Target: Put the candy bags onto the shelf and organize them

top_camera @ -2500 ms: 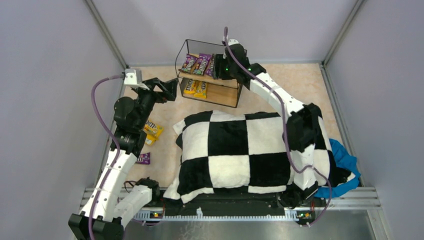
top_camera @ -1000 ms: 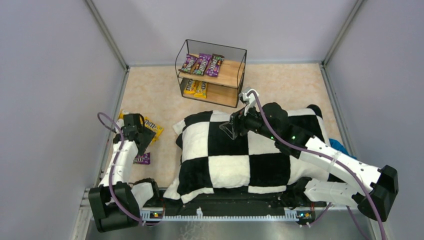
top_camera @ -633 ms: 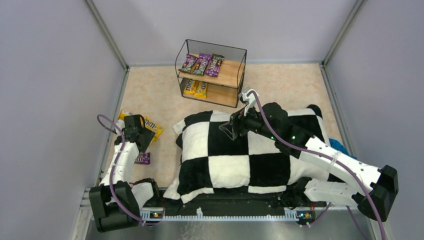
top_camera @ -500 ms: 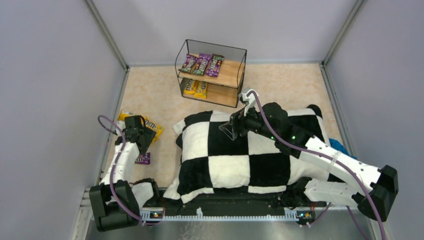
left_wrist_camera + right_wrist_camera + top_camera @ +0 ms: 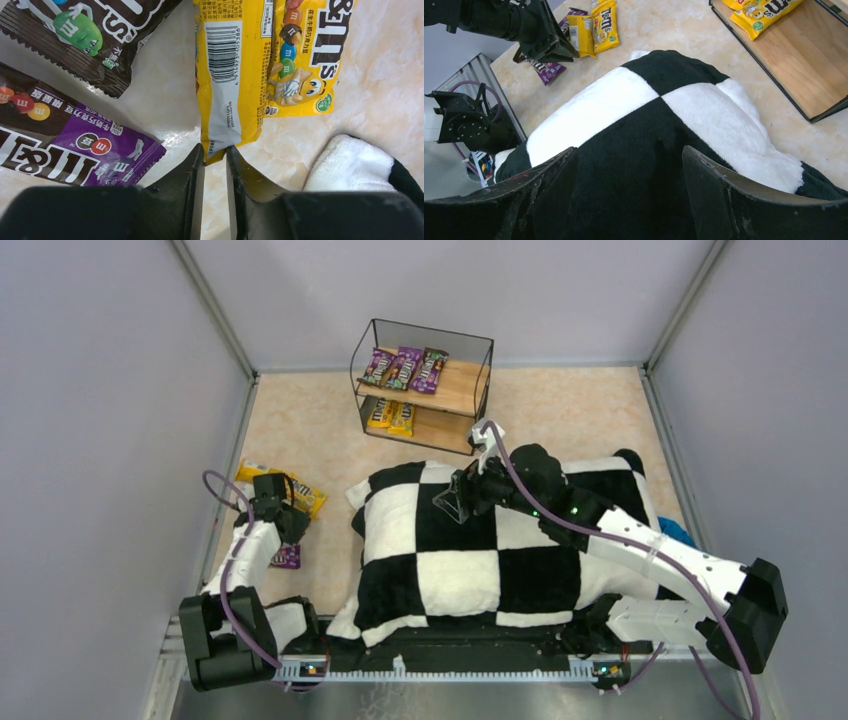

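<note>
The desk (image 5: 560, 405) was a flat beige surface with a marble pattern. A small two-tier shelf of black wire and light wooden boards (image 5: 462, 390) stood on it toward the far edge. A black-and-white checkered plush cushion (image 5: 450, 560) covered the near centre, and a blue cloth (image 5: 673, 531) showed at its right side. Four glossy candy packets lay on the desk near the left edge. A yellow packet turned barcode-up (image 5: 227, 70) touched a yellow packet turned face-up (image 5: 305, 50). A purple packet (image 5: 75, 145) and a dark brown packet (image 5: 85, 30) lay just beside them.
</note>
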Controlling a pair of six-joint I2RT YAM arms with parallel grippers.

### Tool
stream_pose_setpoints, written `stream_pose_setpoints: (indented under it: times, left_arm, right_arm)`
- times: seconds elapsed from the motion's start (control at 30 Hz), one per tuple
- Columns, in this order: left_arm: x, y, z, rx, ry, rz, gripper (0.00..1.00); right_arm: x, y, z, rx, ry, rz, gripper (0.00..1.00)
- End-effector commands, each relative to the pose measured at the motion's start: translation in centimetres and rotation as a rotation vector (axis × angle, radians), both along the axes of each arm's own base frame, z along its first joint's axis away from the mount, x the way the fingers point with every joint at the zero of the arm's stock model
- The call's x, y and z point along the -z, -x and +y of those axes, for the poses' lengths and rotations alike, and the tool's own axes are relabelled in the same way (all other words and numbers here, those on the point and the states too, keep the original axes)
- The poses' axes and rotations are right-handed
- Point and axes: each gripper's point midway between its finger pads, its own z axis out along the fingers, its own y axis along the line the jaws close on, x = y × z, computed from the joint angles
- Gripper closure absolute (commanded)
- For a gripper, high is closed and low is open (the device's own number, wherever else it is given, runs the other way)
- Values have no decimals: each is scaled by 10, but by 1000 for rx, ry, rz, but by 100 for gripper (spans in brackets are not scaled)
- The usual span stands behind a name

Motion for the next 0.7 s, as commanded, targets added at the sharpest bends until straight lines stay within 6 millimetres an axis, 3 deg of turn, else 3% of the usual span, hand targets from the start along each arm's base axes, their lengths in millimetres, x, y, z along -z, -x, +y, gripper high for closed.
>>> stream_pose_setpoints:
  times: [0.0,0.13,0.3,0.47,0.67]
  left_arm:
    - [-16,-11,2,32,-20,-54,78]
    - [-36,-16,-6,91,-3,-96,100]
    - [-80,-25,-30,260,51,-198,100]
    - [-140,-33,-64,471,115,-383,100]
    - [-237,-26,-117,729,276,-676,100]
  right_arm:
    - [-25,-1,11,-26,-52,-37,24]
    - [-22,0,14,-45,-41,-39,24]
    - [-15,-1,18,-61,-28,-34,23]
    - [-18,6,30,-135,-55,-41,23]
    - [-19,3,52,-212,-96,-74,27]
